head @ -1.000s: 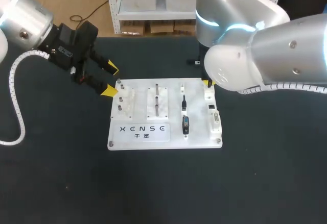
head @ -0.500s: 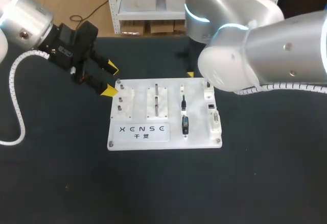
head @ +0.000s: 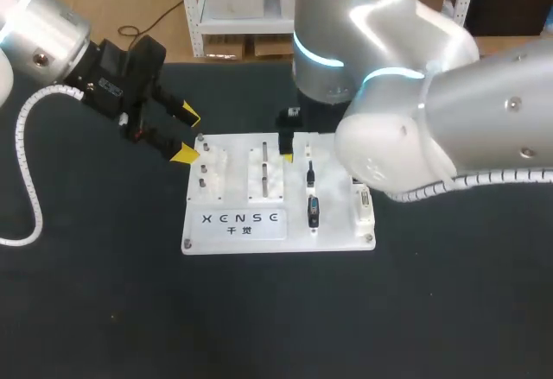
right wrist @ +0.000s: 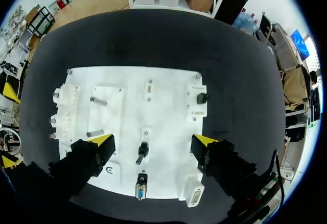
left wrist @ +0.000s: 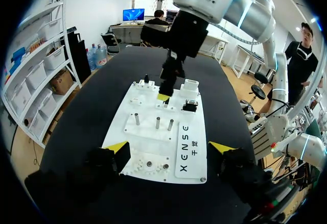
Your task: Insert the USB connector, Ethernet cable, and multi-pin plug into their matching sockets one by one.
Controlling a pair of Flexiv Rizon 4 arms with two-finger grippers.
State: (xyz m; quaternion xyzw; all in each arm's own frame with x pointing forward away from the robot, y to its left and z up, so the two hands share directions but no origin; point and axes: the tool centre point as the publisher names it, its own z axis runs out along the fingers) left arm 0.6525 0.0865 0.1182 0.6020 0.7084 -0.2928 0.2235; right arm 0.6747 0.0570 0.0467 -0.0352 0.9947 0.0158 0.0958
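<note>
While the black USB connector [head: 313,211] lies on the white plastic board [head: 238,232], the right gripper [right wrist: 153,141], wide and empty, has swung from the board's right edge to its far middle, probably lining up a pick; the left gripper [head: 185,135] stays spread at the far-left corner.

What I can't make out from here

In the head view my right arm [head: 415,129] covers the far right corner of the white board [head: 233,232] and part of the right gripper [right wrist: 152,141], leaving one black finger with its yellow tip in view. The sockets [head: 365,206] on the board's right edge sit partly under that arm. The dark plugs [head: 313,211] are small, but I can still tell them apart. My left arm [head: 43,42] is cut off at the view's edge. In the right wrist view, the gripper's finger bodies cover the board's near corners.
</note>
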